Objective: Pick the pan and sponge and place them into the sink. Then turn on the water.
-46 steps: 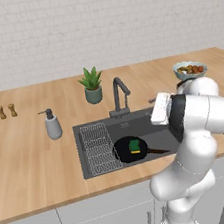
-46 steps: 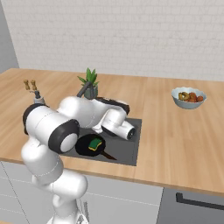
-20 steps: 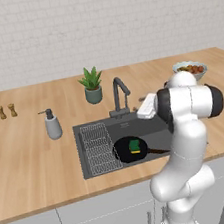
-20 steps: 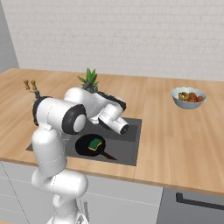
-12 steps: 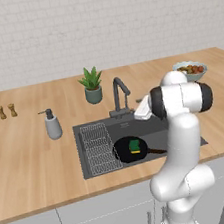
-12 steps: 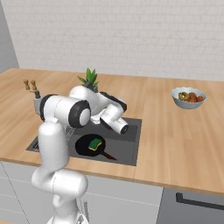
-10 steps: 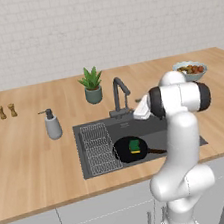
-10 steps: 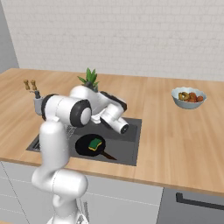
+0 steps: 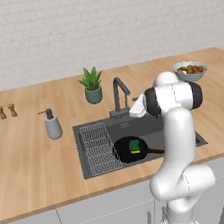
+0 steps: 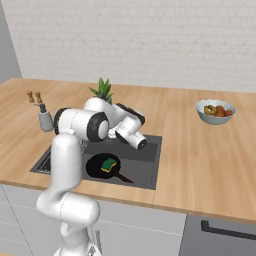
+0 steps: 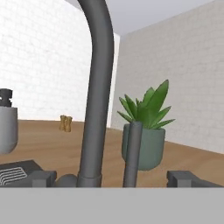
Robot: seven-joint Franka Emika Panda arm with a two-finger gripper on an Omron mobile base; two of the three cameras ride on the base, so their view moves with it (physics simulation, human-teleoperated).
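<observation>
The arm is reaching level over the sink's [image 9: 86,132] back edge, its gripper [image 11: 118,178] spread wide short of the faucet [image 11: 96,92] lever, while the sponge [image 9: 134,145] is sitting in the pan [image 9: 127,150] inside the basin.

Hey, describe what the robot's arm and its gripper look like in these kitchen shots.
The arm is glossy white with rounded, tubular links and dark bands at the joints. No loose cables or markings show. The gripper ends in two small dark grey, blocky fingertips.
</observation>
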